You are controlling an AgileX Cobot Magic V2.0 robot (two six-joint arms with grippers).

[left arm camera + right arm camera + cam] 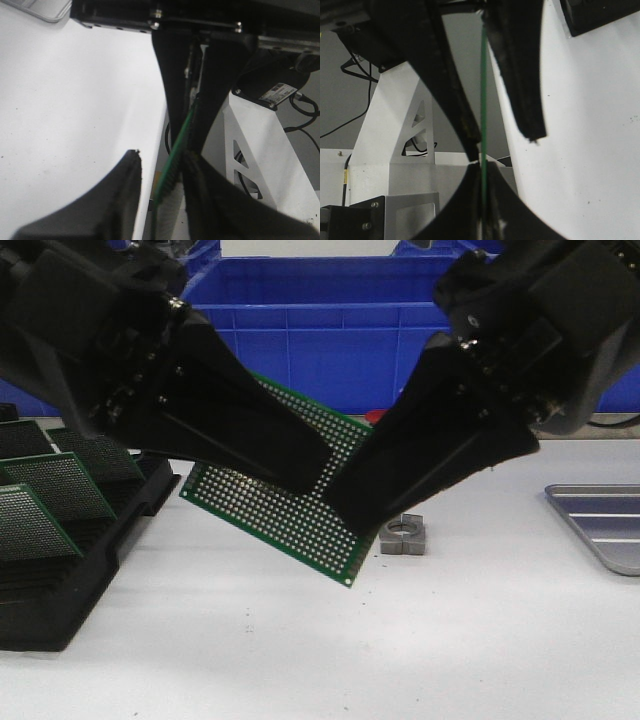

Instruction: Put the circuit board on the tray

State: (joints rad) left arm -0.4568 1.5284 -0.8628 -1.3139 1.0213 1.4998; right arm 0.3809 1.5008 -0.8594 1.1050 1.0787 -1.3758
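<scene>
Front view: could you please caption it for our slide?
The right tool holds a green perforated circuit board above the white table.

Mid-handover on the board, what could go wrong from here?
1. Only the right gripper is shut on the circuit board, at one edge, with the board tilted in the air. It could slip or swing.
2. The open left gripper straddles the board, so a finger may snag it on retreat.
3. The tray sits far right, and a low carry could clip the metal nut.
</scene>
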